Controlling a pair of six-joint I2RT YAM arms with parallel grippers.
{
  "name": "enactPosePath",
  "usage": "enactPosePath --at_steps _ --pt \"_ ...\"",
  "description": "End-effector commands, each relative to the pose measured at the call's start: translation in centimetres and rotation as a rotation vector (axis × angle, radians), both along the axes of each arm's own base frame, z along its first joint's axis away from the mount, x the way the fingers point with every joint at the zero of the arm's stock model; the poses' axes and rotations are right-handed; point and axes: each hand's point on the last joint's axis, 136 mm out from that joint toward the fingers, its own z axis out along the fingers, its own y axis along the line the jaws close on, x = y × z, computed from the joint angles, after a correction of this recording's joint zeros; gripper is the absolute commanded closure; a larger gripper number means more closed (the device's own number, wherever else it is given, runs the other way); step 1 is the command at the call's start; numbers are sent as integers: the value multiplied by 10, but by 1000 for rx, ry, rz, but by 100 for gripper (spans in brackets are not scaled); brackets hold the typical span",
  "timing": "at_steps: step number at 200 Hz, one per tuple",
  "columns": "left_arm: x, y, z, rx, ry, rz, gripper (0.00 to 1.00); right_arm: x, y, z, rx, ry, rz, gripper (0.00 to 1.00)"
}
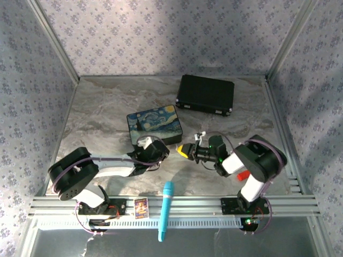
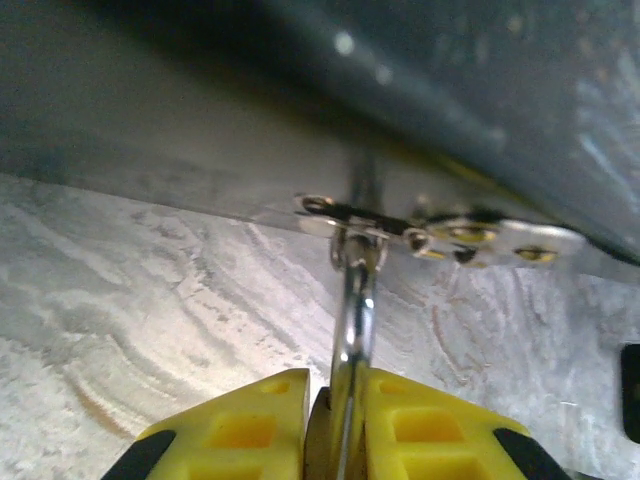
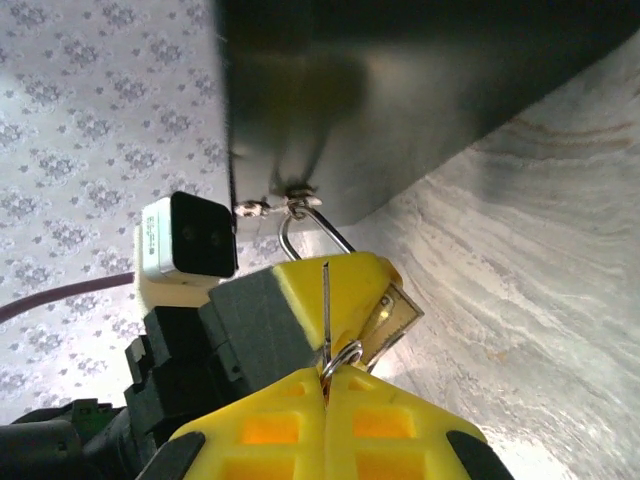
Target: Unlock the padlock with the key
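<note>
Padlock [image 3: 397, 316] sits clamped in our left pincer [image 2: 337, 400], its long axis running straight ahead of the fingertips, shackle hooked into the hasp of the Starry Night box [image 1: 154, 122]. Our right pincer [image 3: 326, 395] is pressed together on the key [image 3: 325, 295], blade pointing forward toward the lock; we cannot tell whether they touch. Marbled table [image 1: 102, 107] lies open left of the left pincer, a black case [image 1: 206, 95] well beyond the right one, and patterned walls [image 1: 161, 32] behind.

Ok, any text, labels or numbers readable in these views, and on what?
None legible.
The small card on the front rail may carry print, but it is too small to read.
The painted box shows only artwork; the black case shows no visible markings.
</note>
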Motion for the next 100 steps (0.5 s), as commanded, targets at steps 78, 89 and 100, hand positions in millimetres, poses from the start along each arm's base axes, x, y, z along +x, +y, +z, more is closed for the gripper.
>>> enactPosePath --at_steps 78,89,100 --pt "8 5 9 -163 -8 135 85 -10 16 -11 37 53 43 100" --pt "8 5 12 -172 -12 139 85 -8 16 -6 47 44 43 100" --pt "7 7 14 -178 -17 145 86 -6 17 0 59 27 47 100"
